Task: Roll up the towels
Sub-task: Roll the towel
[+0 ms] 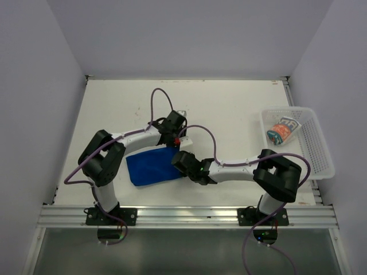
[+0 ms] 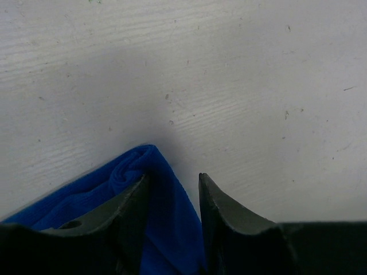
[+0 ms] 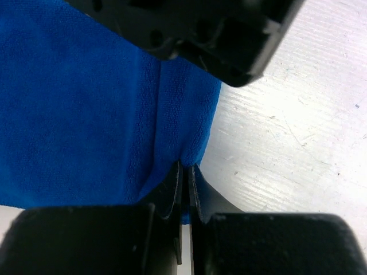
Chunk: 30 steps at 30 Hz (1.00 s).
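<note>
My right gripper (image 3: 184, 167) is pinching the blue towel (image 1: 150, 166) by its right edge, jaws pressed together on the cloth. My left gripper (image 2: 172, 179) is straddling its far corner on the table (image 1: 229, 103), jaws spread. Far right, the patterned towel (image 1: 282, 132) is sitting in the basket (image 1: 312, 143).

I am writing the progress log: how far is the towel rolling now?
Done: the patterned towel lies rolled in the basket. In hand: the right gripper pinches an edge of the blue towel; the left gripper straddles a corner, open. Left: it lies flat, unrolled.
</note>
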Available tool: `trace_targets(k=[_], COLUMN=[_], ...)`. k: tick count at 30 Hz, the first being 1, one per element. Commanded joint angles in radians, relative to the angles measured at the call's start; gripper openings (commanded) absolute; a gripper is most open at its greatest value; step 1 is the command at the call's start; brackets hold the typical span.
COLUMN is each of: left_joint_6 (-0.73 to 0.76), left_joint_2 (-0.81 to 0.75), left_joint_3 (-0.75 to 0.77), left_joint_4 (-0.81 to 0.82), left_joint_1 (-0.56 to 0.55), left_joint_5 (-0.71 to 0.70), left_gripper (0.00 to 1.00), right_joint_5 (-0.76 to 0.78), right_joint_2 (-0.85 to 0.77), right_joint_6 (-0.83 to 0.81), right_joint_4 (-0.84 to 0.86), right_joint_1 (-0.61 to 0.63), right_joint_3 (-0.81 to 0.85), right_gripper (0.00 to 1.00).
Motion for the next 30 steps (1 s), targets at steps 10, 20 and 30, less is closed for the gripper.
trace_targets(k=[10,20,30], left_joint_6=[0.045,0.071,0.088], left_joint_2=[0.055,0.062,0.078], left_joint_3=[0.004,-0.022,-0.022], left_joint_4=[-0.064,-0.085,-0.116], left_joint_1=[0.002,0.002,0.002], left_joint_5=[-0.052,-0.088,-0.131], left_gripper=[0.43,0.33,0.39], right_joint_5=[0.064,0.137,0.148], right_joint_2=[-0.013,-0.039,-0.041], right_joint_6=[0.098,0.131,0.142], right_joint_4=[0.121,0.139,0.144], right_joint_1=[0.002,0.002,0.002], right_joint_3=[-0.093,-0.141,-0.149], right_gripper=[0.00,0.00,0.00])
